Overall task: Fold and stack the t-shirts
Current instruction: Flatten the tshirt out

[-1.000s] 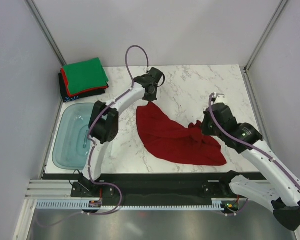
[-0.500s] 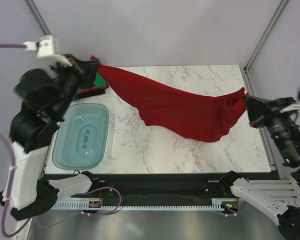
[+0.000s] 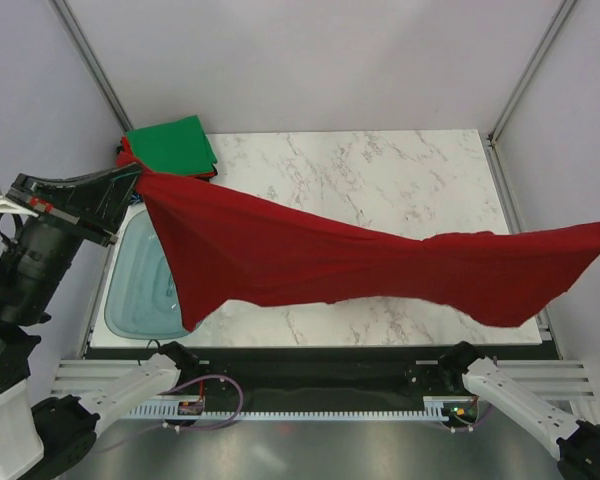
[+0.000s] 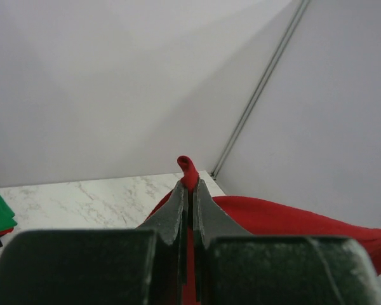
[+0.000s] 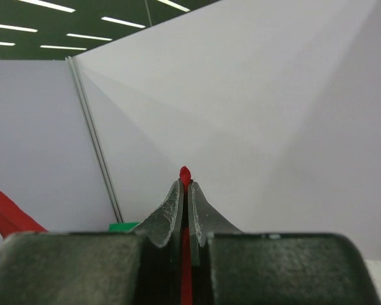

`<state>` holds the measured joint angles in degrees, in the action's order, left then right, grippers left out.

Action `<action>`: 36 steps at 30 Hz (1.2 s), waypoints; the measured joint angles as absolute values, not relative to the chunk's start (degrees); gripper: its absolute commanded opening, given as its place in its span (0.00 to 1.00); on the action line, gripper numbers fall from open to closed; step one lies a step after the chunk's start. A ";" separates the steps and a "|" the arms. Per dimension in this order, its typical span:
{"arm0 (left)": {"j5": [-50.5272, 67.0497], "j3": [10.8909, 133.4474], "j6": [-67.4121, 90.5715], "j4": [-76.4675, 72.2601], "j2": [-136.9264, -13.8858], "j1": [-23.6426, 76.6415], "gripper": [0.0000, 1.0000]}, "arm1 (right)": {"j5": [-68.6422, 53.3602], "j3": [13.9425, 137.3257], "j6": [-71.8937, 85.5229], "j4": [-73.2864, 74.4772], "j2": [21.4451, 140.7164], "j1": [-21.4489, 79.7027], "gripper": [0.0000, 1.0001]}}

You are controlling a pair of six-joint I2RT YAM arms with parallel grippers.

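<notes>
My left gripper (image 4: 189,189) and right gripper (image 5: 185,185) stay clamped on the large dark red cloth t-shirt (image 3: 360,265), now stretched far wider above the tabletop (image 3: 380,170).

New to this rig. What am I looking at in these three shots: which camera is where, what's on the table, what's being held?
Two robot arms are bolted side by side at the near edge of a marble table. The wide picture comes from a fixed camera above and behind them. The other two come from a camera on each wrist, looking out along that arm's two-finger tool. The arms are stretching one dark red t-shirt in the air above the table. The left tool is shut on one end and the right tool on the other; a nub of red cloth pokes out of each. At the table's far left corner sits a folded stack with a green shirt on top. Nearer, a teal tub is partly hidden behind the hanging cloth.
</notes>
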<state>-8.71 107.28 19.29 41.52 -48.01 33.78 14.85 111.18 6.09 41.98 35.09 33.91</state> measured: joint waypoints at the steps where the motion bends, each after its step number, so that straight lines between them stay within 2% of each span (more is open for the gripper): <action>1: -7.81 107.83 19.27 41.45 -47.88 33.78 0.02 | 14.11 112.60 5.82 42.11 35.48 33.89 0.00; 10: 1.65 108.79 18.37 36.75 -45.10 33.58 0.02 | 8.62 128.55 3.07 42.54 41.39 33.71 0.00; 16: 4.89 108.09 18.33 30.22 -42.96 32.14 0.02 | 9.89 132.07 -3.01 40.32 41.85 33.47 0.00; 22: 1.39 106.04 17.87 25.63 -45.80 31.94 0.02 | 21.58 117.16 -12.43 27.99 40.82 37.98 0.00; 26: -5.10 102.80 17.76 24.58 -51.88 31.86 0.02 | 35.92 96.42 -25.26 10.85 42.57 47.29 0.00; 28: -8.58 99.57 17.74 23.55 -56.25 31.81 0.02 | 40.86 87.59 -32.58 2.63 46.76 48.77 0.00; 31: -10.11 93.89 17.72 22.24 -63.90 29.98 0.02 | 42.68 82.19 -38.68 -4.36 59.44 45.56 0.00; 36: -8.54 90.80 19.49 22.31 -84.47 22.70 0.02 | 33.36 85.82 -31.22 -2.07 83.77 26.35 0.00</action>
